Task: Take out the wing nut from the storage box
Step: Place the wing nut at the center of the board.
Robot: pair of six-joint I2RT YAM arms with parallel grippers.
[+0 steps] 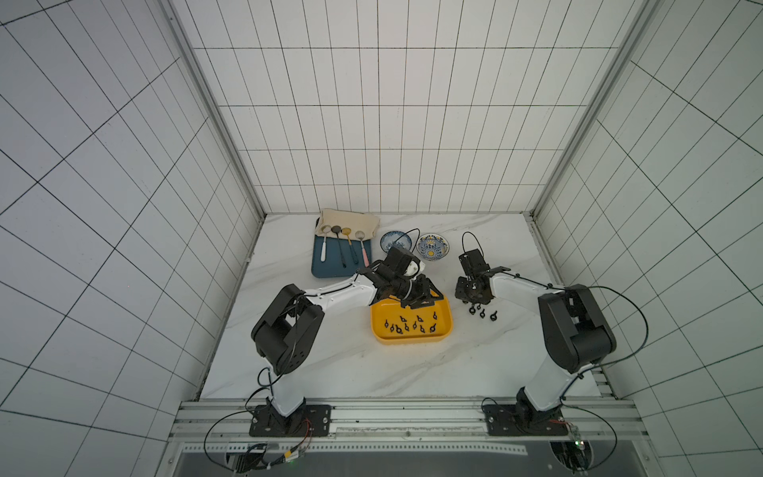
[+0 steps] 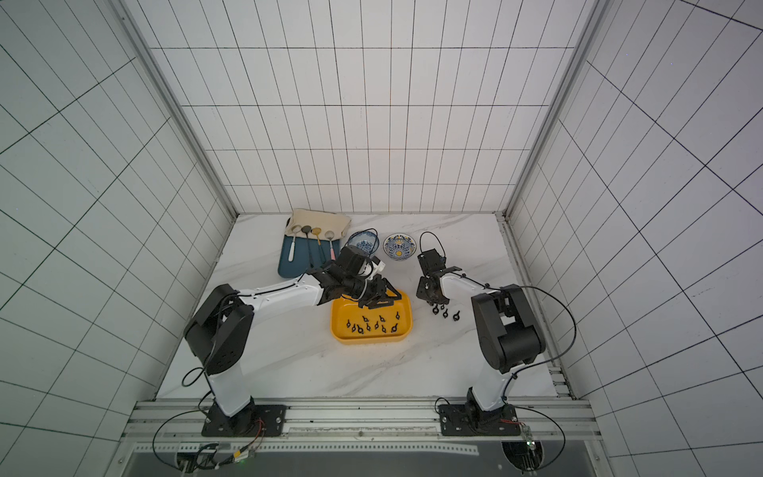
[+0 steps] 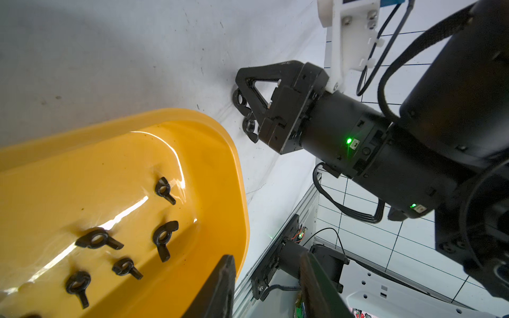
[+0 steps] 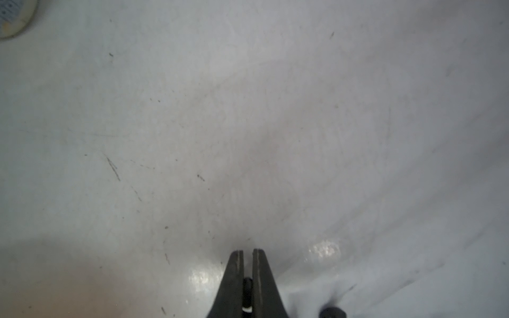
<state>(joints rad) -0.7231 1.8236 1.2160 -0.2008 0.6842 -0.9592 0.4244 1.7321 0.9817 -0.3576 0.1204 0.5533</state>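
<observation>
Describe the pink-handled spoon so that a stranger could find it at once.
Go to the far left corner of the marble table, where a dark blue tray lies with a beige cloth at its far end. Four spoons lie side by side there. Take the end one nearest the patterned bowls: the pink-handled spoon, the only pink handle in the row.
</observation>
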